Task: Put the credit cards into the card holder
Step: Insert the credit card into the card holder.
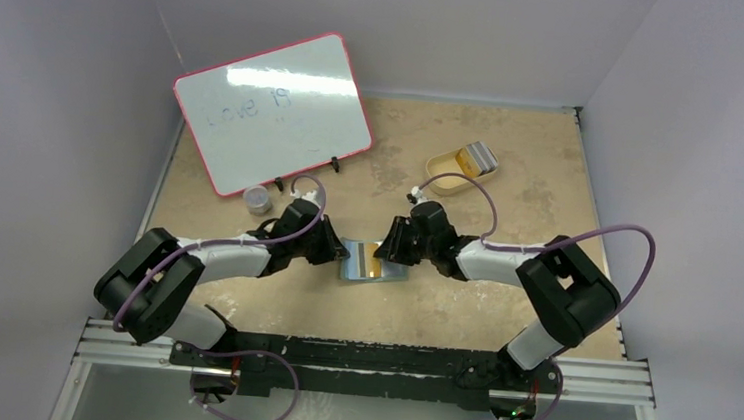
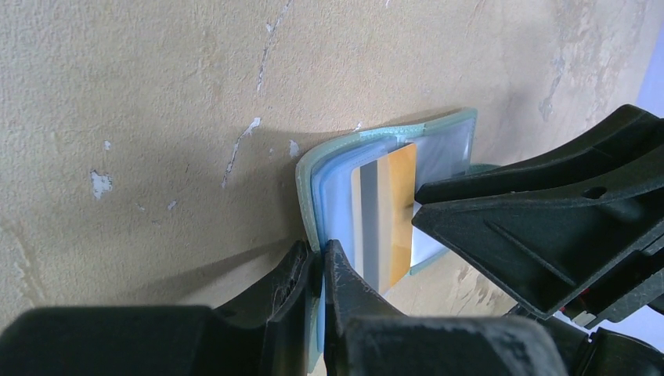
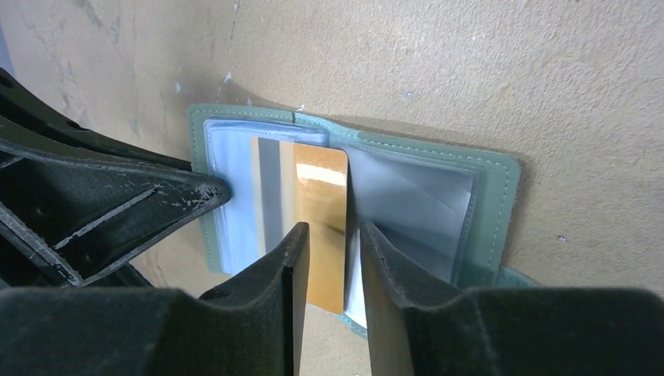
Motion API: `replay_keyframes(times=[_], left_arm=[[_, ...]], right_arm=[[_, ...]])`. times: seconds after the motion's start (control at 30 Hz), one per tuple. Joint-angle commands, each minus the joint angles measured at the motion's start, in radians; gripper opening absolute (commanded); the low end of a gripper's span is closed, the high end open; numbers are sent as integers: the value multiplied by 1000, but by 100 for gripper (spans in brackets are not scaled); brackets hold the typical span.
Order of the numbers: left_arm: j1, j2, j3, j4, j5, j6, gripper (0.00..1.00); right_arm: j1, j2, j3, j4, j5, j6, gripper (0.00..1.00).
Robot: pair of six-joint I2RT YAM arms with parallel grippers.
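Note:
The grey-green card holder (image 1: 352, 265) lies open on the table between both arms, its clear pockets facing up (image 3: 485, 196). A gold credit card (image 3: 321, 196) with a grey stripe lies across its left half, the striped end seemingly under a clear sleeve (image 2: 401, 204). My left gripper (image 2: 317, 254) is shut on the holder's left edge (image 2: 344, 168), pinning it. My right gripper (image 3: 333, 231) is open; its jaws stand apart on either side of the card's near end without clamping it. In the top view the left gripper (image 1: 335, 252) and right gripper (image 1: 392, 247) face each other over the holder.
A tan tray (image 1: 444, 166) at the back right holds more cards (image 1: 476, 159). A red-framed whiteboard (image 1: 270, 112) leans at the back left, with a small jar (image 1: 258, 199) in front of it. The left gripper's fingers (image 3: 117, 211) crowd the holder's left side.

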Motion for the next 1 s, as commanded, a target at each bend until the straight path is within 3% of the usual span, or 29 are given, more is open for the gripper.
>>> replay_keyframes(times=[0.0,0.5,0.97], left_arm=[[1,-20,-6,41,16,-5,8],[-2,3,-3,81,39,-23,19],[-7,12,-9,107,46,-36,23]], right_arm=[[5,8,25,-41,34,-35,31],[14,42,14,102,-88,-50,32],[25,76,-14,239,-184,6,25]])
